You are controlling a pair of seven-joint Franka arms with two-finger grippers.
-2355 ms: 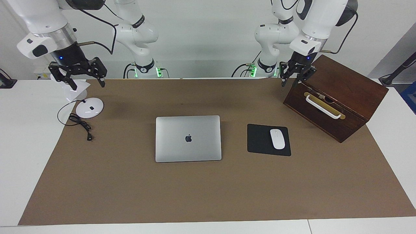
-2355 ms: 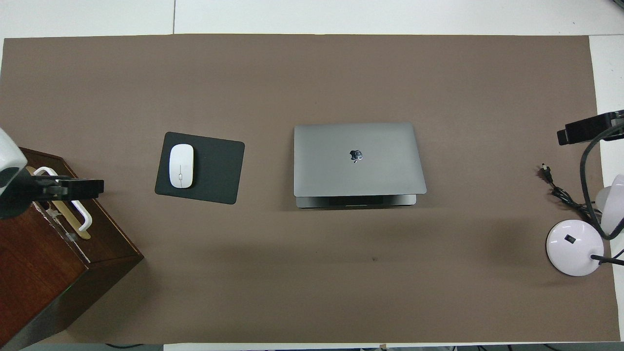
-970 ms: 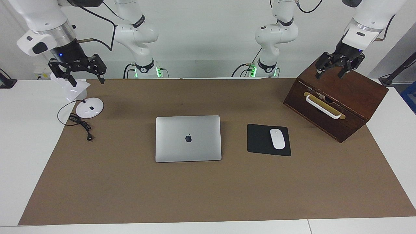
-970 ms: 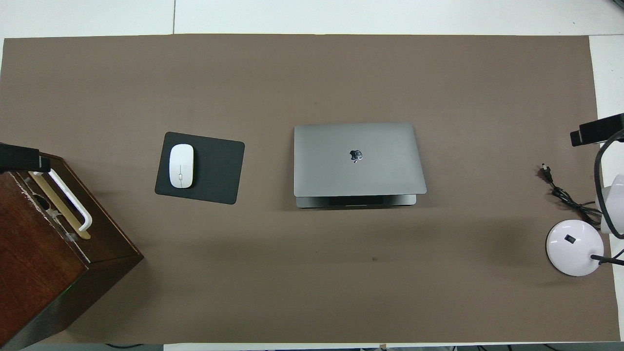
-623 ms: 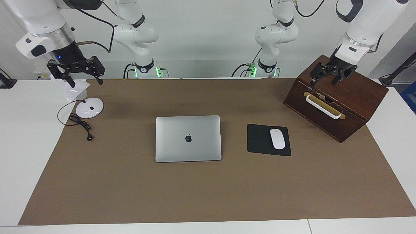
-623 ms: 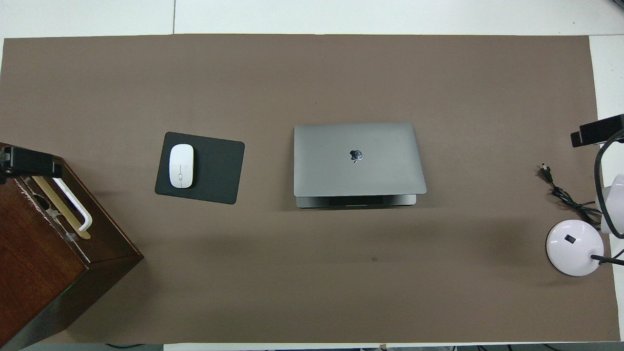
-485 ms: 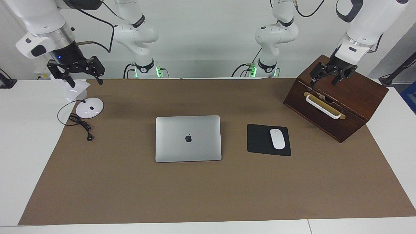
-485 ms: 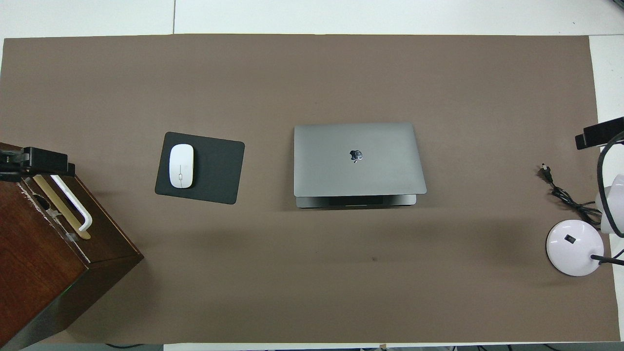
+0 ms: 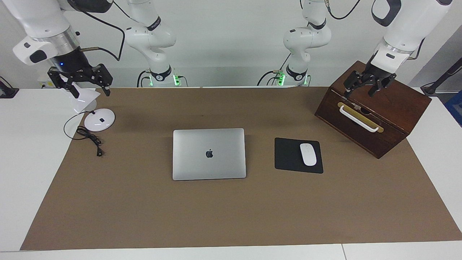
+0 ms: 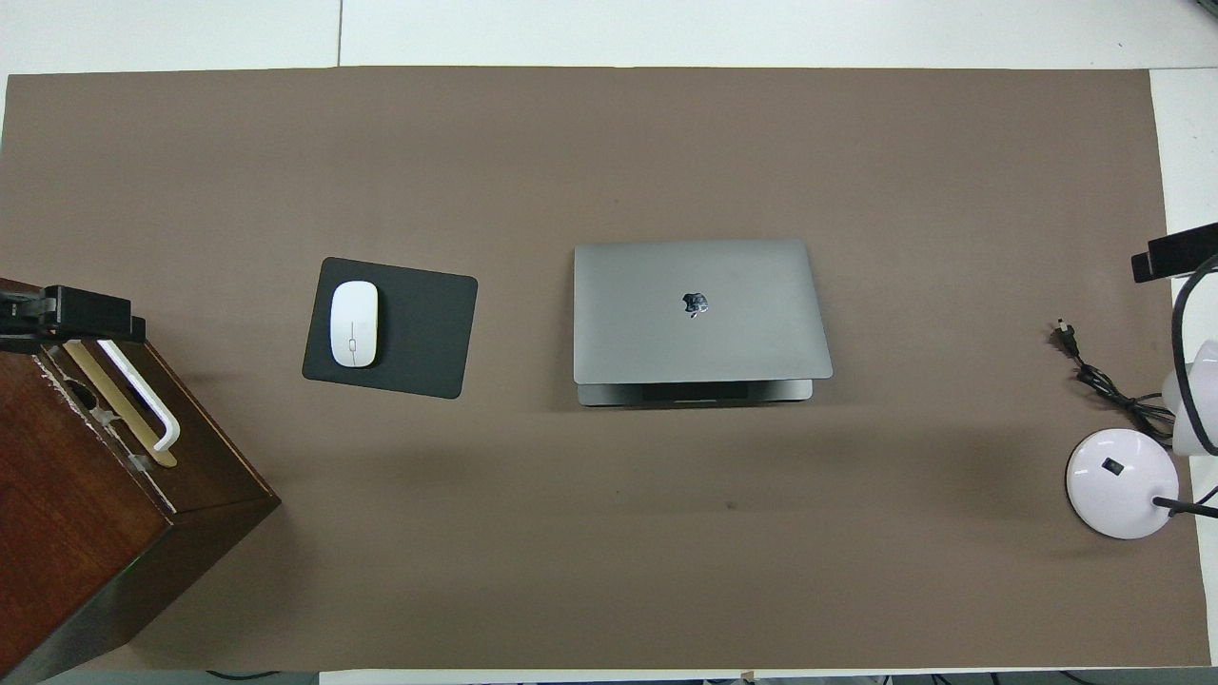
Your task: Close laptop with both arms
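The silver-grey laptop lies mid-table on the brown mat, apple logo up. In the overhead view the laptop has its lid low but ajar, with the base showing under the lid's raised edge on the side nearer to the robots. My left gripper hangs open and empty over the top of the wooden box. My right gripper hangs open and empty over the white lamp at the right arm's end. Both are well away from the laptop.
A dark wooden box with a white handle stands at the left arm's end. A black mouse pad with a white mouse lies between the box and the laptop. A white lamp base and black cable lie at the right arm's end.
My left gripper has swung from the box's corner out over its top. My right gripper has drifted a little toward the right arm's end. The laptop has not moved.
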